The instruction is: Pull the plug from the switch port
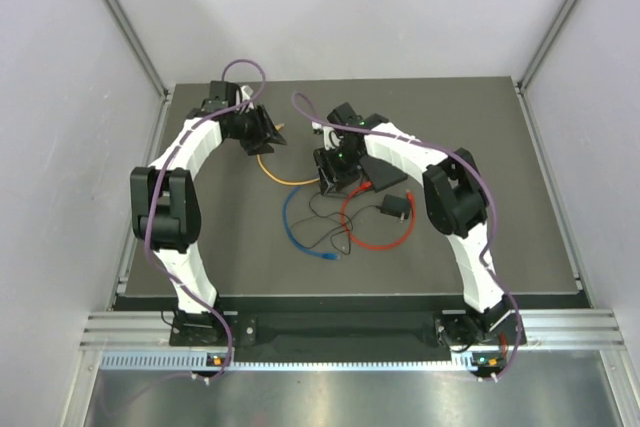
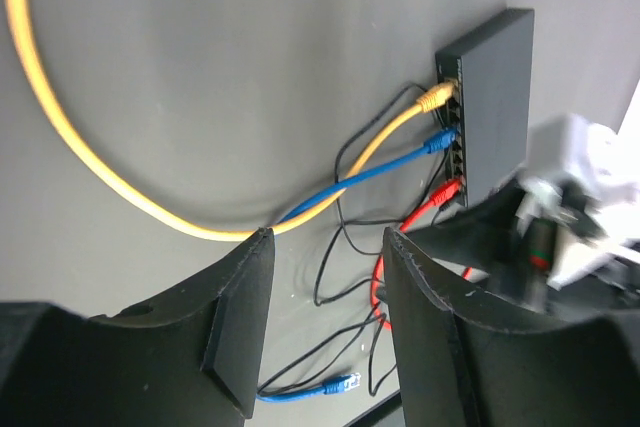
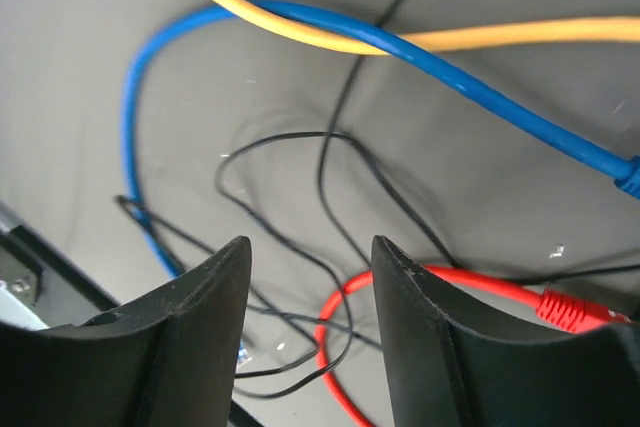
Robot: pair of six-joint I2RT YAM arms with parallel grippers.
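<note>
Three round, smooth-jacketed network cables run into the flat matte-black rectangular switch (image 2: 495, 87), which lies near the middle of the dark grey matte bench (image 1: 480, 247). One is yellow (image 3: 520, 35), one blue (image 3: 450, 77) and one red (image 3: 480, 282).

Each cable ends in a moulded plug seated in the row of small sockets along one long edge of the switch. The yellow plug (image 2: 438, 97) sits nearest one end, the blue plug (image 2: 440, 140) is next, and the red plug (image 2: 447, 190) comes after it. The yellow cable sweeps in one wide arc, the red coils in a loop, and the blue curls round to one loose blue end plug (image 2: 335, 385) lying on the bench.

One thin black wire (image 3: 290, 135) tangles in loose loops over and under the coloured cables. It leads to one small black power adapter block (image 1: 395, 209), which is close to the switch.

Two pairs of black, curved, matte plastic fingers are in view. The left arm's fingers (image 2: 240, 337) are spread apart with nothing between them, above the yellow arc and well apart from the switch. The right arm's fingers (image 3: 215, 327) are also parted and grip nothing, hanging over the tangle just beside the socket edge. From the left wrist camera, the right arm's white-and-black wrist (image 2: 570, 207) covers the near end of the switch.
</note>
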